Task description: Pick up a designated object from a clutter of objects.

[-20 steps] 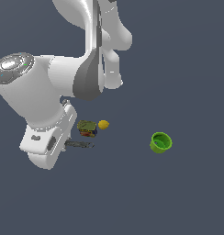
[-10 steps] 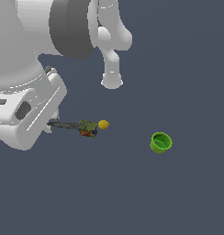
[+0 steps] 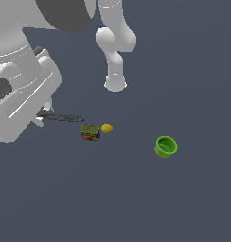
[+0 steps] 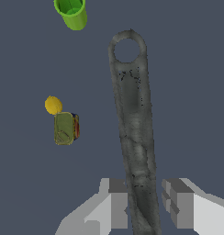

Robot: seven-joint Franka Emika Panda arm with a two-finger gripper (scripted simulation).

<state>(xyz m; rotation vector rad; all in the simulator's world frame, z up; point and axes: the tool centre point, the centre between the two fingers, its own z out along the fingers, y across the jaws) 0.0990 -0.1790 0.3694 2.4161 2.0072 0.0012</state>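
Note:
The designated object, a long dark grey wrench [image 4: 134,133], runs out from between my fingers, with its ring end far from them. My gripper [image 4: 144,202] is shut on its handle. In the exterior view the wrench [image 3: 60,116] hangs level above the floor, and my gripper [image 3: 41,116] at its left end is mostly hidden by the arm. Below lies the rest of the clutter: the olive-green can [image 3: 90,132], the yellow ball [image 3: 106,128] touching it, and the green cup [image 3: 165,146] well to the exterior view's right.
The arm's white base [image 3: 115,85] stands behind the clutter. The big white wrist housing [image 3: 18,94] fills the exterior view's upper left. From the wrist I see the can [image 4: 65,128], the ball [image 4: 53,105] and the cup [image 4: 71,13] on the dark floor.
The arm has risen toward the exterior camera with the wrench. The wrench left the floor beside the can and now hangs above and to the left of it.

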